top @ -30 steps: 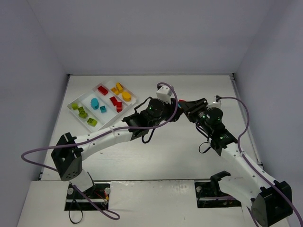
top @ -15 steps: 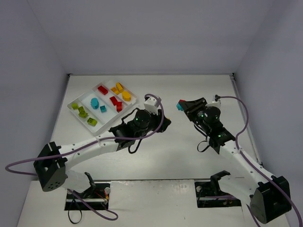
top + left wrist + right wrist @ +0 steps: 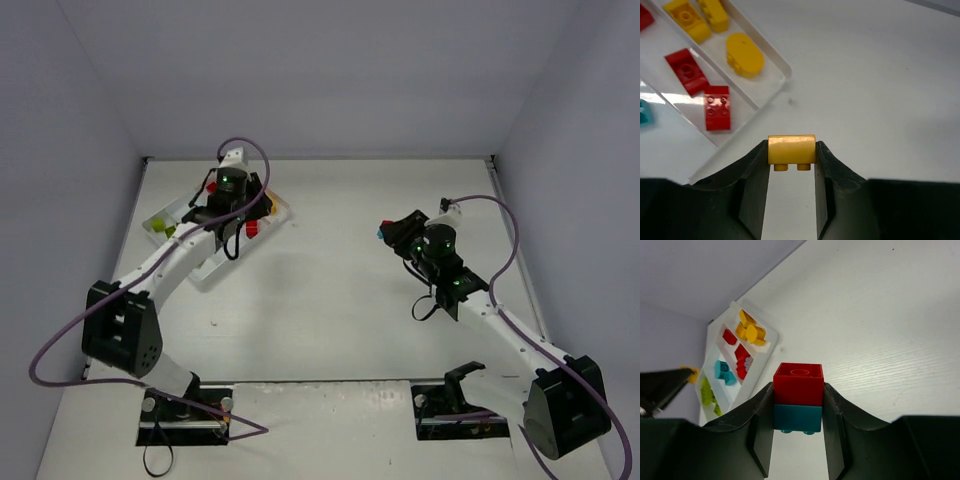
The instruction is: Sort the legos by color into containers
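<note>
Yellow lego (image 3: 791,148) pinched in left claw (image 3: 791,156), just off the tray (image 3: 785,70) corner: we judge drop-off pending, so move over yellow compartment (image 3: 716,44), release; right claw (image 3: 798,401) pinches 1 red-teal stack (image 3: 798,390).

No legible txt, labels, brands or nos. anywhere

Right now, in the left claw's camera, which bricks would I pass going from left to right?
red brick and teal brick → tilted red brick and yellow brick → upright red brick and another yellow brick → oval yellow brick → held yellow brick
</note>
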Motion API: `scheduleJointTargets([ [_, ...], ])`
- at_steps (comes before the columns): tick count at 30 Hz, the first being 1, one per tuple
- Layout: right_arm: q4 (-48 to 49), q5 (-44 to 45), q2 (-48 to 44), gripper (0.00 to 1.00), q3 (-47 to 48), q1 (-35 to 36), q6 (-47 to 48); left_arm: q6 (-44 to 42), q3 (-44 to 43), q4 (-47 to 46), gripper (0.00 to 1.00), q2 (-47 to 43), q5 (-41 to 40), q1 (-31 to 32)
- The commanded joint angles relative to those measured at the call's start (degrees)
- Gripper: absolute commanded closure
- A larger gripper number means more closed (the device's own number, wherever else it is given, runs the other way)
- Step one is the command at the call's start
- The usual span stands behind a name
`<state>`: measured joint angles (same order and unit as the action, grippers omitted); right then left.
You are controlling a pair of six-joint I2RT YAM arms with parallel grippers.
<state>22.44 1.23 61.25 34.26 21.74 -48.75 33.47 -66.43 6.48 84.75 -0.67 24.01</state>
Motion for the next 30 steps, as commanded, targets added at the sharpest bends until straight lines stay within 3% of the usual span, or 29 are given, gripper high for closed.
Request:
scheduleJointTargets([
  [1,2.7,1.7,0.0,1.00,0.1,-0.3,8.4,-3.1,-8.8,3.6,1.00,5.4,4.8,-5.2],
  [11,2.9,-0.7,-1.4,1.00,-3.2,-0.5,16.6,-6.7,-32.3,10.9,1.00,29.6,6.5,-13.5],
  [14,3.2,-0.7,-1.2,1.00,-3.8,-0.6,17.5,-7.6,-37.2,12.4,0.89,33.8,6.3,-13.9],
  [20,3.2,-3.0,-1.3,0.99,-3.7,-0.6,19.9,-8.2,-40.4,13.6,0.67,37.2,6.1,-14.1],
  [26,2.4,-3.3,-3.0,0.99,-3.7,-0.6,21.2,-8.0,-41.2,13.4,0.63,37.5,7.2,-14.1],
  [30,0.9,-3.2,-4.2,0.98,-3.6,-0.6,22.1,-7.7,-40.7,13.3,0.54,37.2,6.7,-14.1],
])
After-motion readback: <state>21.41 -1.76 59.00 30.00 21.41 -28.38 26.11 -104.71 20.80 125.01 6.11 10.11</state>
